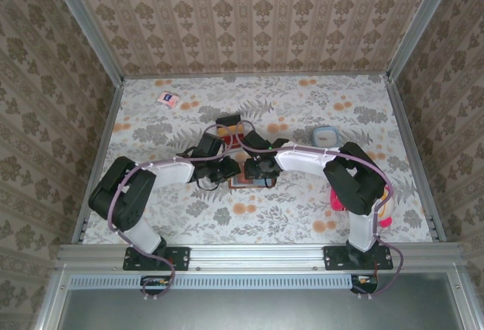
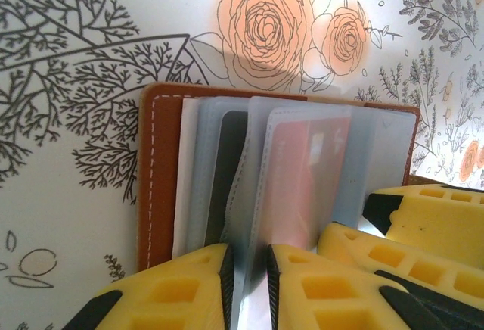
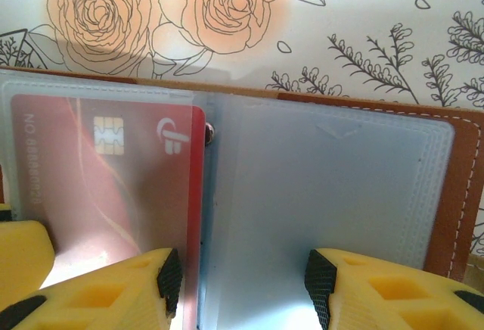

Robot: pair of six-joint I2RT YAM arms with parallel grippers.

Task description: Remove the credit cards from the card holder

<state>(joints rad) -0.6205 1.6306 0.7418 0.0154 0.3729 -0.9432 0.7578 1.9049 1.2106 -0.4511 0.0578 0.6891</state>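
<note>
The brown card holder (image 2: 160, 171) lies open on the floral table, its clear sleeves fanned upward. One sleeve holds a red credit card (image 3: 106, 163) with a chip; the same card (image 2: 306, 179) shows in the left wrist view. A dark card (image 2: 227, 163) sits in a sleeve nearer the cover. My left gripper (image 2: 248, 277) is closing on the lower edge of a clear sleeve. My right gripper (image 3: 243, 281) is partly closed over an empty sleeve page, its left pad beside the red card's edge. From above, both grippers (image 1: 231, 169) (image 1: 255, 168) meet over the holder (image 1: 246, 183).
A pink-and-white packet (image 1: 168, 99) lies at the back left. A brown and orange object (image 1: 229, 126) sits just behind the grippers. A small round blue-white dish (image 1: 325, 135) is at the right, and something pink (image 1: 336, 200) lies behind the right arm. Patterned walls enclose the table.
</note>
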